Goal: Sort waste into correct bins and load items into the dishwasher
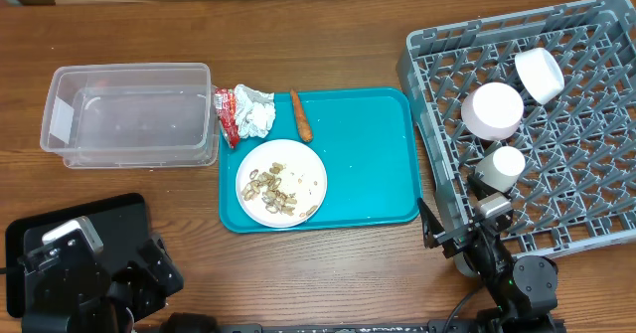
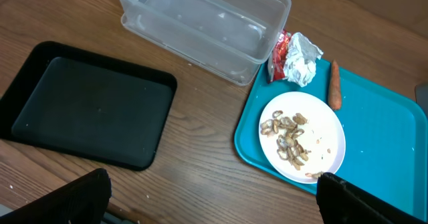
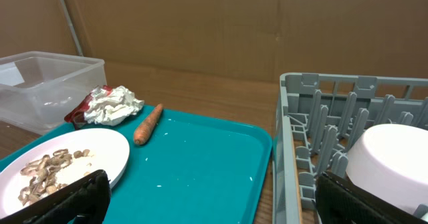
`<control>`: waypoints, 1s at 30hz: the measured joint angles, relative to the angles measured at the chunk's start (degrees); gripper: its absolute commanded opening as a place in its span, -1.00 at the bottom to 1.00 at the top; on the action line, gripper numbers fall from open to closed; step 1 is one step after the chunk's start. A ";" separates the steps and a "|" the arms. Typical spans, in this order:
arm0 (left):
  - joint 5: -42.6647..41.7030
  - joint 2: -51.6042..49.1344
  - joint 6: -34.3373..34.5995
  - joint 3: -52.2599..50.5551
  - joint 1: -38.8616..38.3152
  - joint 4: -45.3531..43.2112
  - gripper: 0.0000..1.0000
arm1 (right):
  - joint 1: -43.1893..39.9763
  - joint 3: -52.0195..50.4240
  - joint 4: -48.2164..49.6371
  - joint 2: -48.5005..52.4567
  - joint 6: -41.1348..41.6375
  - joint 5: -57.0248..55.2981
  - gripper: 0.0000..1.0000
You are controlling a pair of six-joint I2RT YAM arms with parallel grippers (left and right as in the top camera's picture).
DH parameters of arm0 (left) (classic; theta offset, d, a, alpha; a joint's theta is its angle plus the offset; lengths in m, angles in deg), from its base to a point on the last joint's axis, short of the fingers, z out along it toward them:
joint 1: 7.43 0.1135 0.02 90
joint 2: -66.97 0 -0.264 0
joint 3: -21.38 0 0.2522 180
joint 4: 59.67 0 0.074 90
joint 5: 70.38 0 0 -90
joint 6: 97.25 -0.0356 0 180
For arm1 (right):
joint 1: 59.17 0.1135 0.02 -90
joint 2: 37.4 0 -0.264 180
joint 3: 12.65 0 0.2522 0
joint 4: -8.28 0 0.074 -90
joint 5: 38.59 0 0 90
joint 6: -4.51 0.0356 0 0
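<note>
Left gripper [image 2: 212,178], fingers spread wide, above the table between the black tray [image 2: 87,103] and the teal tray [image 2: 374,137]. Right gripper [image 3: 210,180], fingers likewise apart, at the dish rack's [image 3: 301,117] near corner. A plate [image 1: 316,174] of shell scraps [image 1: 270,186] and a carrot piece [image 1: 301,115] lie on the teal tray. A tissue [image 1: 255,111] and a wrapper [image 1: 227,114] sit at its corner, just beside the clear tub [image 1: 129,156]. Two bowls [image 1: 492,109] and a cup [image 1: 507,166] are in the rack.

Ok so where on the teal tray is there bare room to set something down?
The right half of the teal tray, between the plate and the dish rack, is bare. Its far left corner is crowded: tissue, wrapper and carrot piece above the plate.
</note>
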 measured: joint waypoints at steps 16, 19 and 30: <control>-11.21 -0.48 6.71 -6.56 0.00 -16.20 0.86 | 0.00 -0.04 0.04 0.00 0.00 0.02 1.00; -12.87 -4.00 5.27 -9.40 0.00 -17.07 0.81 | -0.02 -0.04 0.02 0.00 0.00 0.04 1.00; -10.56 -38.05 2.78 -5.49 0.02 -3.87 0.33 | 0.00 -0.04 0.04 0.00 0.02 0.04 1.00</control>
